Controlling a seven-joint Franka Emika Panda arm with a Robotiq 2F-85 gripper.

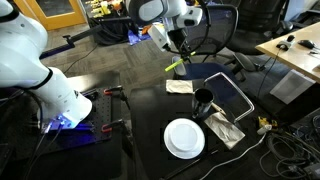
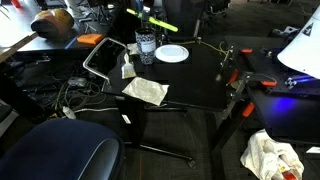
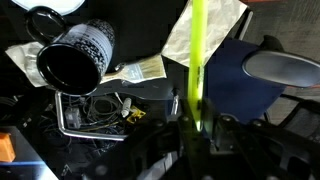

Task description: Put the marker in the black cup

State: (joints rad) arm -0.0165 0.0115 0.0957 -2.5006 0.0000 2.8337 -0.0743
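My gripper (image 1: 177,52) is shut on the yellow-green marker (image 1: 176,67) and holds it in the air above the black table. In the wrist view the marker (image 3: 197,60) runs up from between the fingers (image 3: 192,128). The black cup (image 1: 203,100) stands upright on the table next to the round white plate, below and to the right of the marker in that exterior view. In the wrist view the cup (image 3: 76,58) is at the upper left, its opening facing the camera, well to the left of the marker. In an exterior view the marker (image 2: 160,25) is above the cup (image 2: 146,47).
A round white plate (image 1: 184,138) lies near the cup. Crumpled paper towels (image 1: 225,127) lie beside it and another (image 1: 179,86) behind. An open metal frame (image 1: 229,92) sits by the cup. Cables (image 2: 60,95) lie off the table edge. An office chair (image 2: 55,155) stands nearby.
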